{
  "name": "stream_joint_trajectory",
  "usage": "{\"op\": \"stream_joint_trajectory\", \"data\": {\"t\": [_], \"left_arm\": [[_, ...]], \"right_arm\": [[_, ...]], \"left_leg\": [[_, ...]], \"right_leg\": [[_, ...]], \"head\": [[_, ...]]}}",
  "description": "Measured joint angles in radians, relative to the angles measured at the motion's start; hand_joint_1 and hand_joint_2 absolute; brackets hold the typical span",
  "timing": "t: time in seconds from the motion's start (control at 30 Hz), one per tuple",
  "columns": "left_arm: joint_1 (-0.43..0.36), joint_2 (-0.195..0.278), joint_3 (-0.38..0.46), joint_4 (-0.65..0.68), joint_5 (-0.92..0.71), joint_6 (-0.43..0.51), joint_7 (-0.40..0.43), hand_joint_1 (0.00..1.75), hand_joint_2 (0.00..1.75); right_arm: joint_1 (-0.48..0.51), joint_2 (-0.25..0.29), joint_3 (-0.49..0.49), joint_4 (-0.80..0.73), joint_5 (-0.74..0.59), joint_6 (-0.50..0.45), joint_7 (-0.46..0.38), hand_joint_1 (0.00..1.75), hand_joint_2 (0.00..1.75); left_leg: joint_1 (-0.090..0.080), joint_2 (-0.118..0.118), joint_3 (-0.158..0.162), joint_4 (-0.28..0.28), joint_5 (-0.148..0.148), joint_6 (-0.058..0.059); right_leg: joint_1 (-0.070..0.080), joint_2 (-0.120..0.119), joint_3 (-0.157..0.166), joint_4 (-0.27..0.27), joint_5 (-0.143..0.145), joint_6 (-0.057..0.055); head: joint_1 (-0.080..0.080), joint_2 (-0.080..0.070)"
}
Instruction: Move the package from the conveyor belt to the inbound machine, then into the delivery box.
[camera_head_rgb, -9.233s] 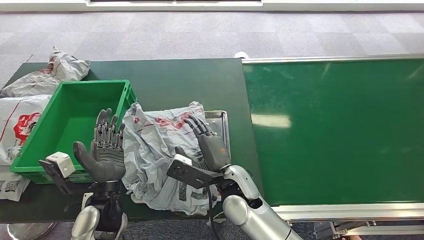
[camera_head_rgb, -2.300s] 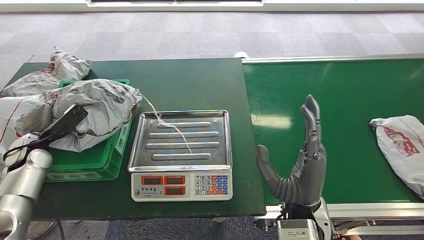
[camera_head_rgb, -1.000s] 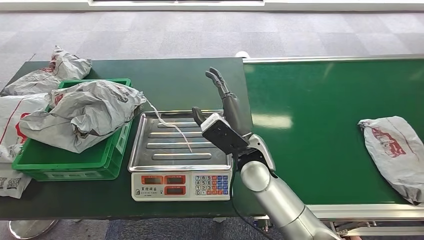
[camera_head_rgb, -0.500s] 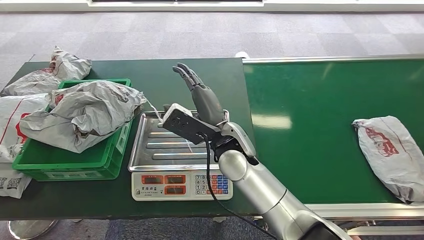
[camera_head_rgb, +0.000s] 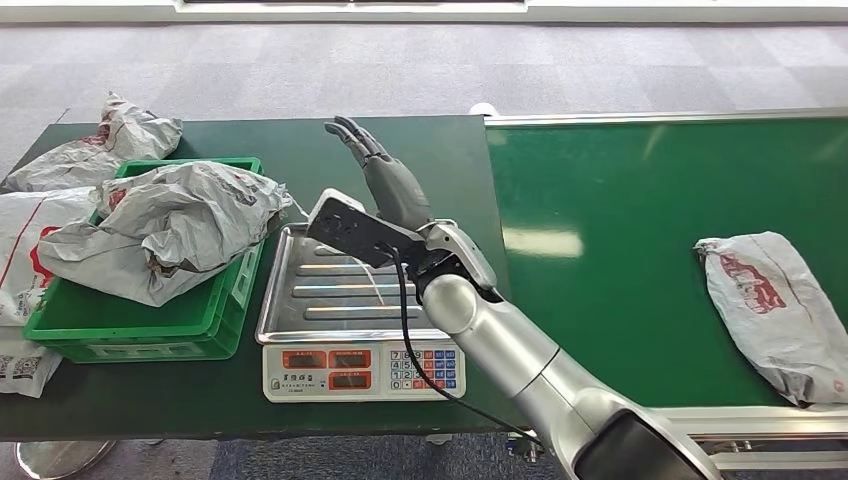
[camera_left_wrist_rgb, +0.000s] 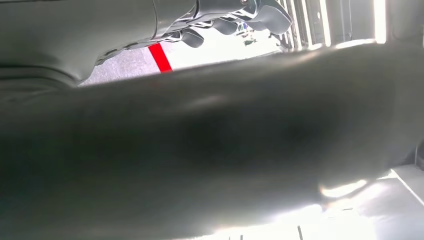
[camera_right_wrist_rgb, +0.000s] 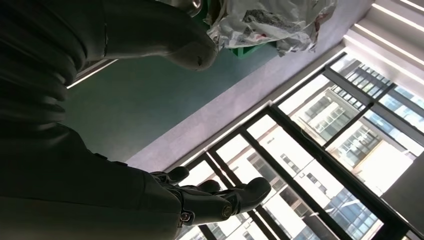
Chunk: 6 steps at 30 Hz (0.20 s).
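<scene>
- Grey carpeted floor behind; dark green table (camera_head_rgb: 400, 160) on the left, butted against a green conveyor belt (camera_head_rgb: 640, 220) on the right.
- Head view: right hand (camera_head_rgb: 385, 180) raised over the far edge of the scale's steel tray (camera_head_rgb: 300, 300), fingers straight and spread, holding nothing.
- Head view: grey package (camera_head_rgb: 775, 310) lying flat on the belt, well apart from the right hand and far off to its right; long axis running from the belt's middle toward the near right corner, narrower end pointing away from the robot.
- Head view: green crate (camera_head_rgb: 215, 310) left of the scale, already loaded with a crumpled grey bag (camera_head_rgb: 170, 225); more bags (camera_head_rgb: 110, 135) beside it.
- Judgement: right arm the nearer one for the belt package; needs a long sweep rightward.
- Left wrist view: left hand (camera_left_wrist_rgb: 235, 15) seen at the frame's edge, fingers extended; whether it grips anything cannot be told.
- Right wrist view: right hand (camera_right_wrist_rgb: 210, 202) against windows, fingers extended, nothing between them and the thumb; crumpled bag beyond.
</scene>
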Motion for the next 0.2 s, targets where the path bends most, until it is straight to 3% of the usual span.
{"op": "stream_joint_trajectory", "data": {"t": [0.2], "left_arm": [[0.013, -0.002, -0.005, 0.0, 0.007, 0.039, -0.019, 0.0, 0.0]], "right_arm": [[-0.012, 0.017, 0.029, 0.016, -0.02, 0.003, -0.004, 0.0, 1.75]], "left_leg": [[0.0, 0.0, 0.0, 0.0, 0.0, 0.0]], "right_leg": [[0.0, 0.0, 0.0, 0.0, 0.0, 0.0]], "head": [[0.0, 0.0]]}}
